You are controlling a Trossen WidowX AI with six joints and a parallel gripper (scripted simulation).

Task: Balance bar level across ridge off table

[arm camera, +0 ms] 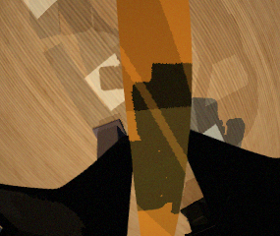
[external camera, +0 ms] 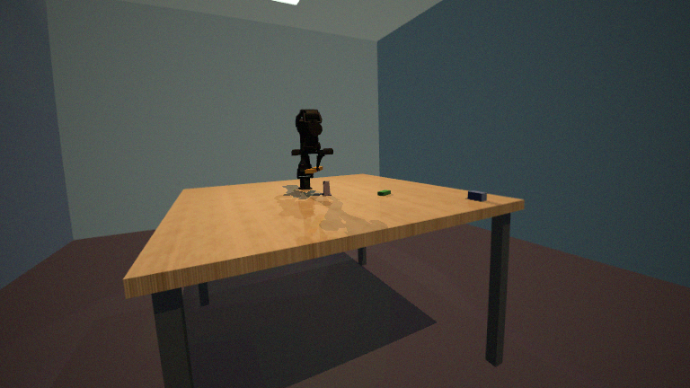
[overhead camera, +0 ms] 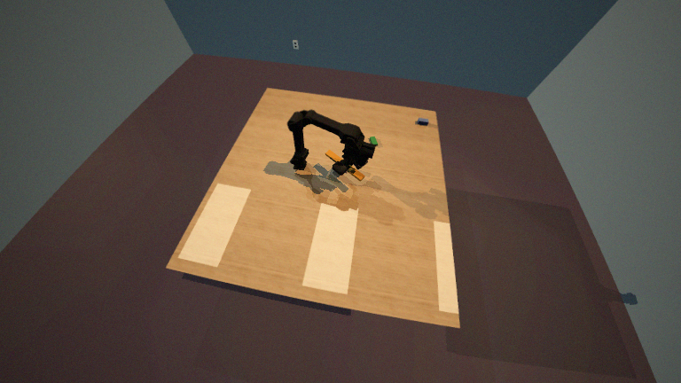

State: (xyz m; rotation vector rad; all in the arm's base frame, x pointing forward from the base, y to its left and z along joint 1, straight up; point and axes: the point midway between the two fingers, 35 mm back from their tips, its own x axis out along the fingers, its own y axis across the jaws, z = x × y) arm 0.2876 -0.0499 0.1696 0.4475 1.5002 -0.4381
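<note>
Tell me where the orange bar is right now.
The orange bar is clamped in the gripper, held above the table near the arm's base. In the exterior view it hangs just left of and above the small grey ridge.

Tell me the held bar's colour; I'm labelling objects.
Orange. The bar shows best in the wrist view, clamped between the jaws.

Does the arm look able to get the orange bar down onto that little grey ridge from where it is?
Probably yes. The gripper is shut on the bar, held above the table, and the ridge stands close beside it with nothing in between.
</note>
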